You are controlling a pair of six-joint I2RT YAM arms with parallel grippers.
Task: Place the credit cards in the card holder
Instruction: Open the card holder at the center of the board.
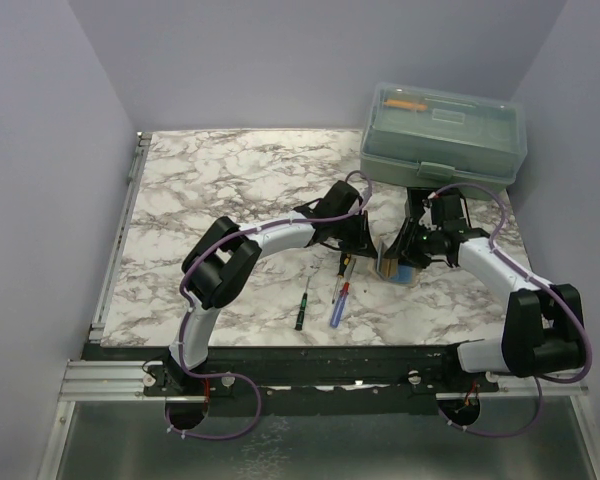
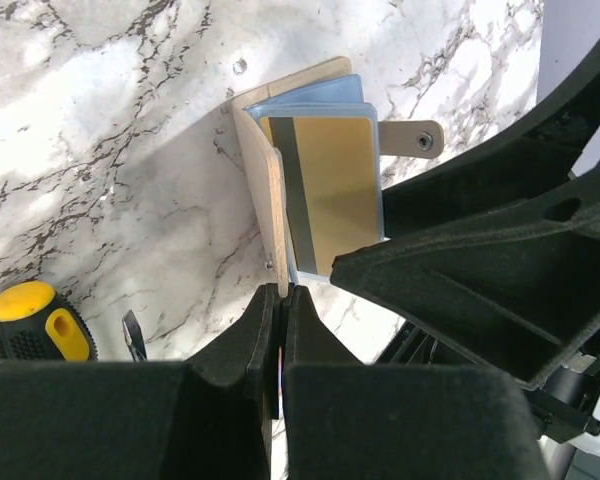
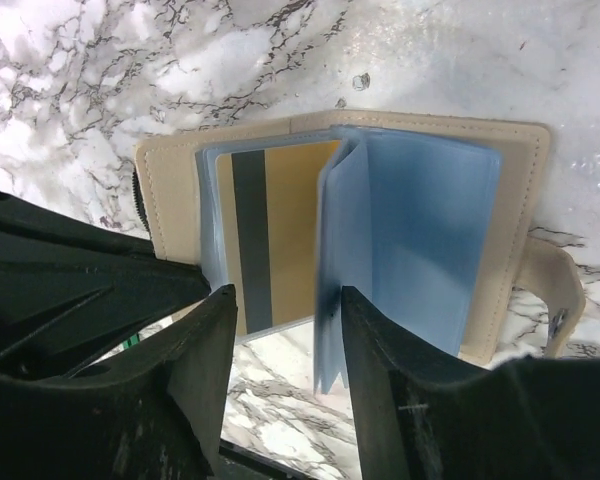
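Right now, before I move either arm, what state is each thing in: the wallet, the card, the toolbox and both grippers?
wallet: open, snap strap undone.
gold card: in a clear sleeve of the wallet, stripe side showing.
toolbox: lid shut.
left gripper: shut on the edge of the wallet's cover.
right gripper: open, fingers either side of the sleeves.

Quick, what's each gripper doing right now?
Left gripper: closed on the card holder's cover edge.
Right gripper: open, a blue sleeve between its fingers.
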